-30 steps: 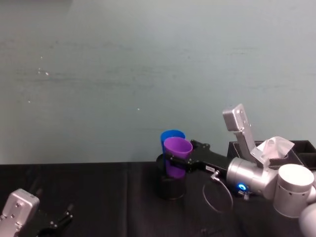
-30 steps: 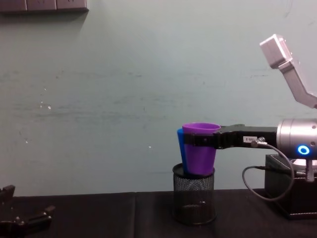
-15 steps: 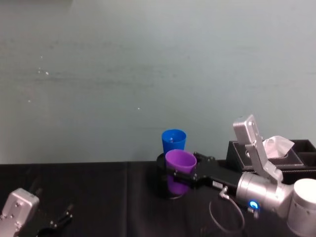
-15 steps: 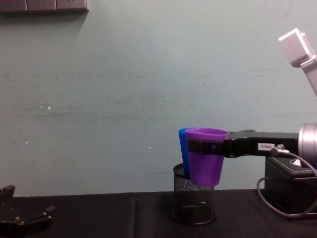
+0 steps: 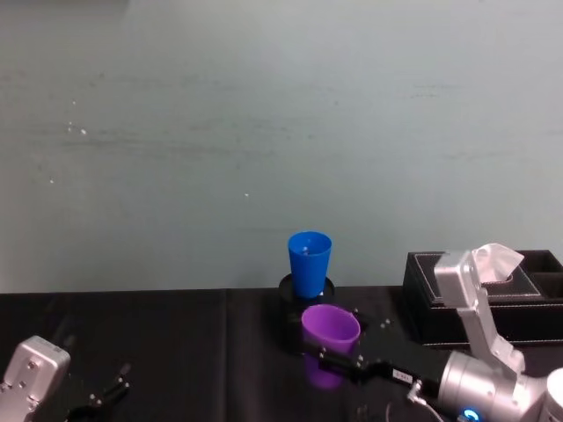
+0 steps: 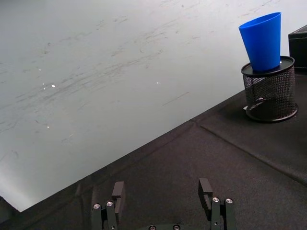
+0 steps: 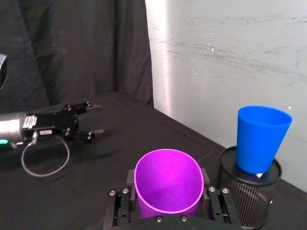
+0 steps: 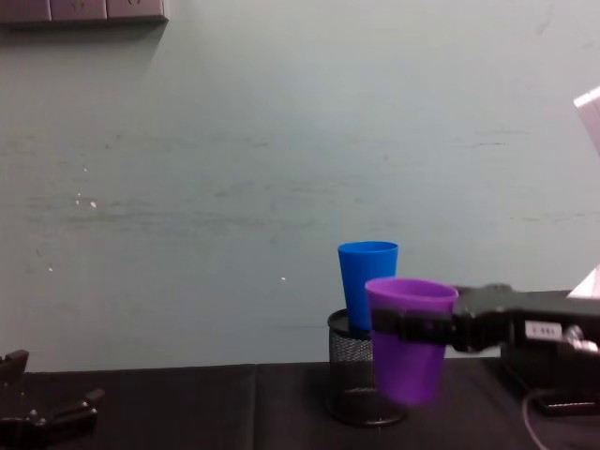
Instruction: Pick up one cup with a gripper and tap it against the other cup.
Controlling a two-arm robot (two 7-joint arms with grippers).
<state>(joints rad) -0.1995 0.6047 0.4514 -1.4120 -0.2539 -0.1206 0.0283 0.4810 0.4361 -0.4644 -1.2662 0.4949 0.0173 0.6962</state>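
Note:
The purple cup (image 5: 330, 329) hangs upright above the black table, with my right gripper (image 5: 332, 353) shut on it around its wall. In the right wrist view the purple cup (image 7: 168, 186) sits between the two fingers (image 7: 125, 197). The blue cup (image 5: 310, 262) stands upright on top of a black mesh pen holder (image 5: 295, 309) by the wall, behind the purple one and apart from it. From the chest, the purple cup (image 8: 410, 339) partly overlaps the blue cup (image 8: 367, 279) and the right gripper (image 8: 412, 327) comes in from the right. My left gripper (image 6: 162, 192) is open and parked low at the left.
A black box (image 5: 440, 294) with a white tissue (image 5: 494, 261) stands at the back right against the wall. The mesh holder (image 8: 349, 386) rises from the table's middle. The left gripper (image 5: 101, 400) rests at the near left corner of the black cloth.
My right gripper has drawn the purple cup back from the blue cup, toward me and lower. The blue cup stays on top of the holder. The left arm has not moved.

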